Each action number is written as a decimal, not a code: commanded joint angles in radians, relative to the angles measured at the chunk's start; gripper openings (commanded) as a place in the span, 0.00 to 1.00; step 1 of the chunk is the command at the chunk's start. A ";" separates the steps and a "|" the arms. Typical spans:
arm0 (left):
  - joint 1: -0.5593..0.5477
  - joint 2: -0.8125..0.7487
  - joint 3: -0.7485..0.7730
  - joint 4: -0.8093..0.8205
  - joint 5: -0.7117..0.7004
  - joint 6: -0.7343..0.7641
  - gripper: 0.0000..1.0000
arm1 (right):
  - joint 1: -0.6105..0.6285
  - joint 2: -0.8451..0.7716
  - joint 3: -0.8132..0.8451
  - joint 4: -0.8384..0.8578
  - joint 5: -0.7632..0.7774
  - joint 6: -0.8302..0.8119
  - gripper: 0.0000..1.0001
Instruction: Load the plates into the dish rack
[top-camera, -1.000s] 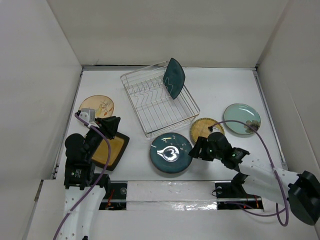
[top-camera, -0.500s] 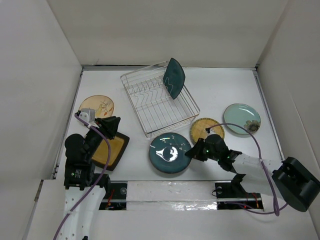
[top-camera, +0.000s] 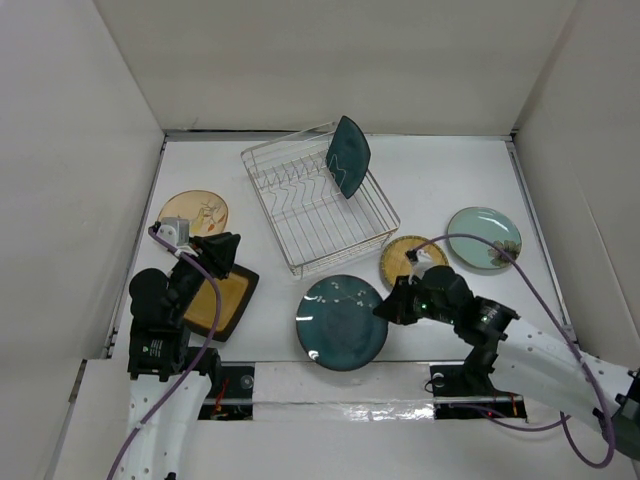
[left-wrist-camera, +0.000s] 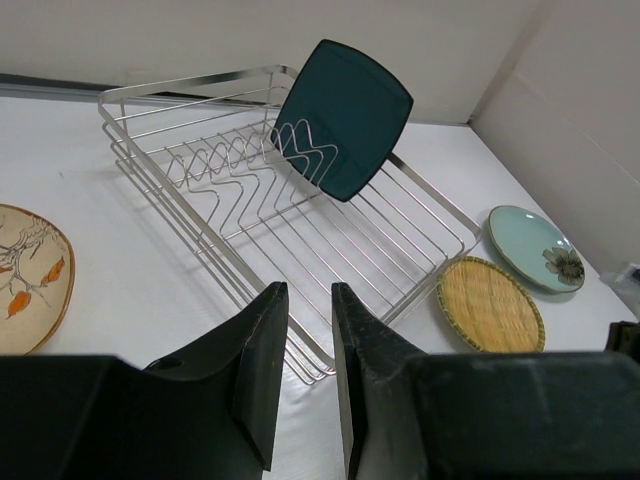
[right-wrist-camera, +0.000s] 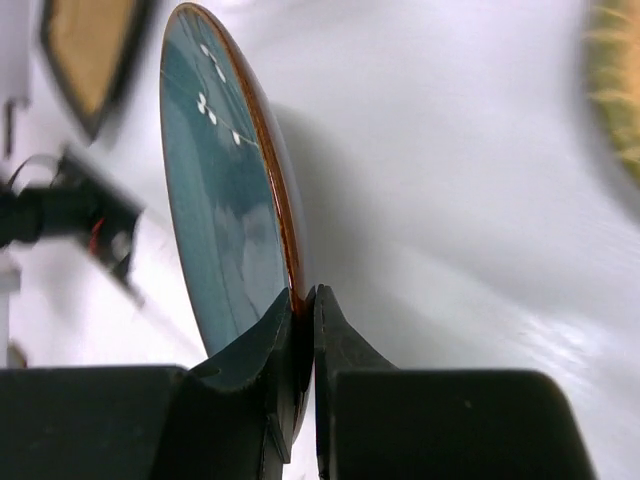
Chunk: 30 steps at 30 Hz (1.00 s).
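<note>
While right fingers pinch the teal plate — left fingers stand apart.

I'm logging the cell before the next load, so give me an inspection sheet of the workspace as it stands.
Surface: white table, no spills seen.
Job's things: dish rack holds one dark teal plate upright; tan plate, mustard plate, woven plate and pale green plate lie flat on the table; round teal plate is gripped at its rim.
Clutter: nothing seen.
Grippers: left gripper open and empty above the mustard plate; right gripper shut on the round teal plate.
Cables: purple cables run along both arms.
Surroundings: white walls on three sides.
</note>
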 joint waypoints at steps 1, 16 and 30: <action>-0.005 -0.010 0.019 0.038 -0.008 0.005 0.22 | 0.035 -0.040 0.216 0.111 -0.087 -0.074 0.00; -0.005 -0.016 0.018 0.038 -0.008 0.008 0.22 | -0.140 0.630 0.921 0.488 0.512 -0.528 0.00; -0.005 0.005 0.018 0.040 0.010 0.007 0.22 | -0.218 1.120 1.447 0.436 0.704 -0.858 0.00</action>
